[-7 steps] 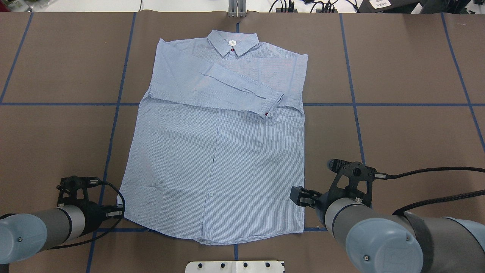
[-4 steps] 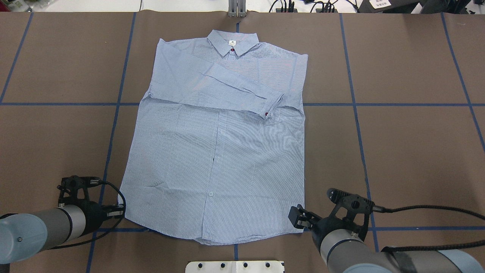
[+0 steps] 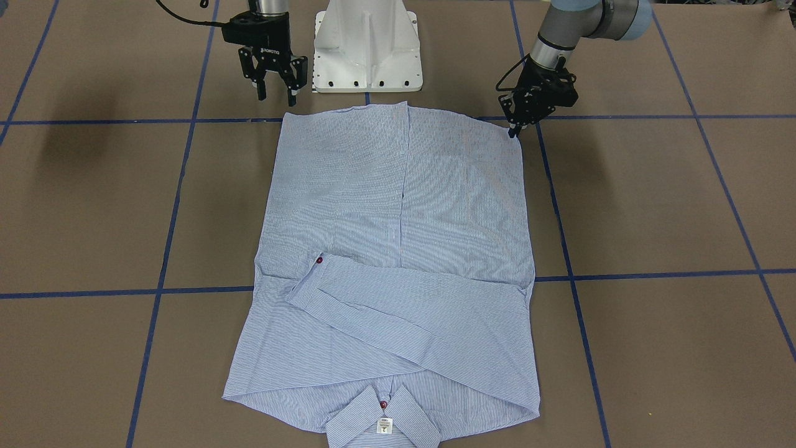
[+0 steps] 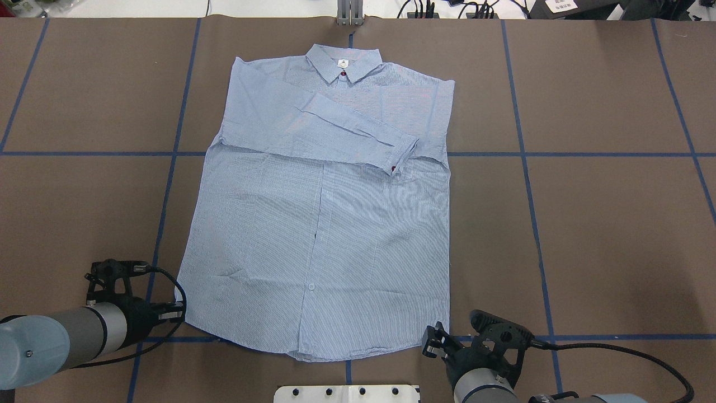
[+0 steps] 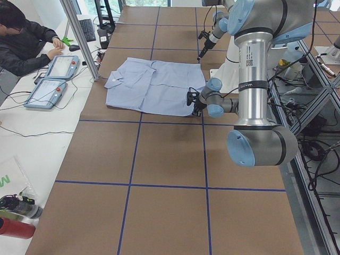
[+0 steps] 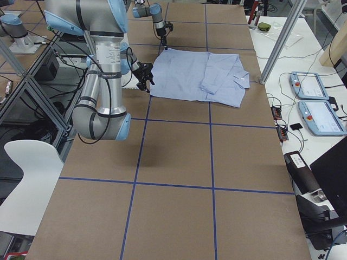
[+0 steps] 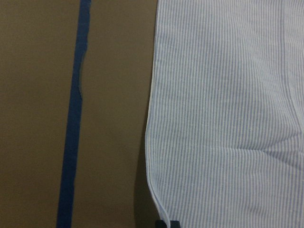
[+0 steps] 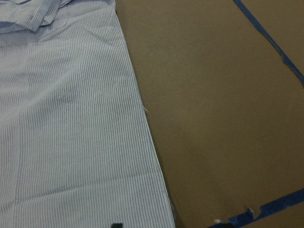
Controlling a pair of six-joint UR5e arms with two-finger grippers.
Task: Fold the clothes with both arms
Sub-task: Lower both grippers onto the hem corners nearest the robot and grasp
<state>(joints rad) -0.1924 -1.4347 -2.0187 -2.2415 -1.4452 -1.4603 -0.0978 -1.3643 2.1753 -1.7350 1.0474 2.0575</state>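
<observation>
The light blue striped shirt (image 4: 319,224) lies flat on the brown table, collar (image 4: 343,62) at the far side, sleeves folded across the chest; it also shows in the front view (image 3: 398,205). My left gripper (image 4: 180,313) is at the near left hem corner and looks shut on it; in the front view (image 3: 513,129) its tips pinch that corner. The left wrist view shows the shirt's side edge (image 7: 152,118). My right gripper (image 4: 429,342) is open and empty just beyond the near right hem corner, fingers apart in the front view (image 3: 275,94). The right wrist view shows the shirt's right edge (image 8: 137,109).
The white pedestal base (image 3: 367,43) stands just behind the hem, between the arms. Blue tape lines (image 4: 168,184) grid the table. A metal post (image 4: 349,14) stands at the far edge. An operator (image 5: 21,37) and control tablets (image 5: 53,79) are beyond the far edge.
My right arm has drawn back toward the robot, taking its gripper from beside the shirt's right edge down to the near right hem corner. The left arm and shirt have not moved.
</observation>
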